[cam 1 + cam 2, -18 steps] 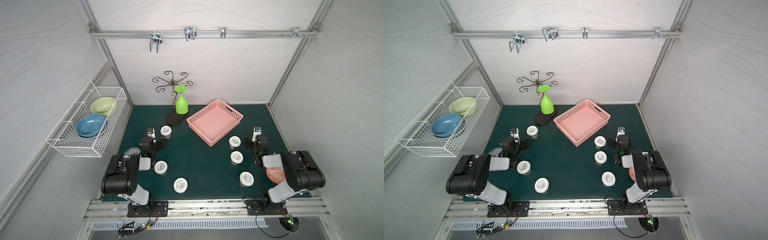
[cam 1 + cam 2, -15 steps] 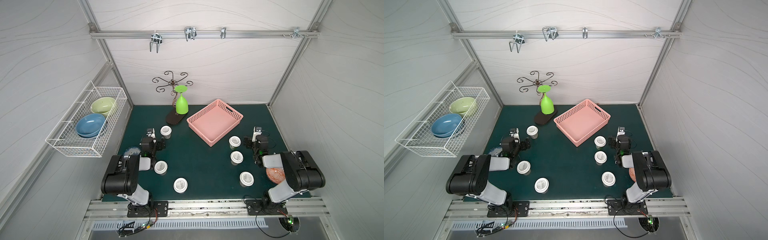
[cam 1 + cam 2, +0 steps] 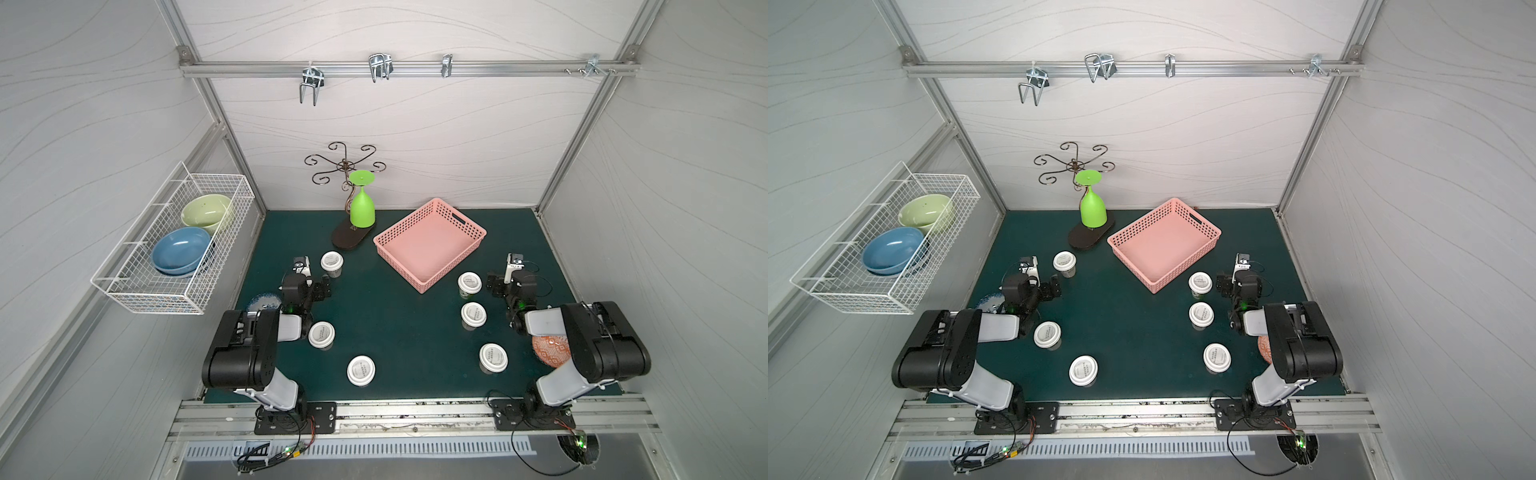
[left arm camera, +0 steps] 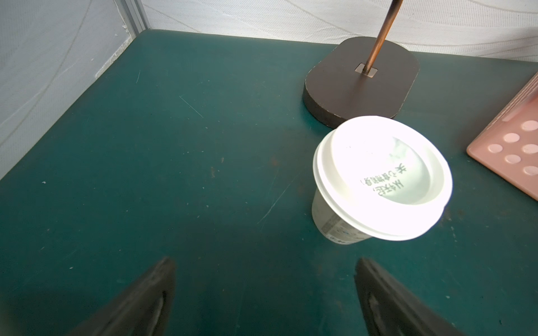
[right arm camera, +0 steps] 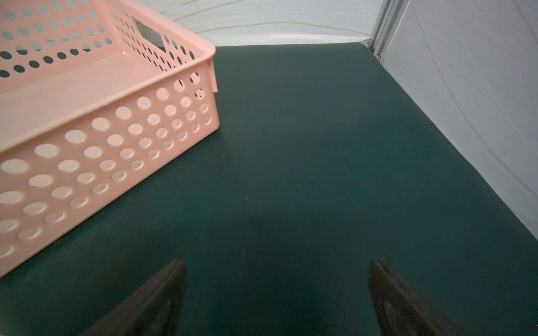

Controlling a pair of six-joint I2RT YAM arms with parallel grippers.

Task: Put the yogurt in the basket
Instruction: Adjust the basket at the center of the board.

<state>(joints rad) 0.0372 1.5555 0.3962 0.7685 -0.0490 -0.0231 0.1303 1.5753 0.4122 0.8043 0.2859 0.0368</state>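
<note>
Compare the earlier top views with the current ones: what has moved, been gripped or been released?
Nothing visibly changed. The left gripper and right gripper remain open and empty, the six yogurt cups stay on the mat, and the pink basket stays empty.

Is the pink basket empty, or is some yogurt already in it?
Empty: in both top views the pink basket shows only its bare floor, with no cup inside.

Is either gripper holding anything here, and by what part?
Nothing is held. The left gripper and right gripper are both open and empty.
</note>
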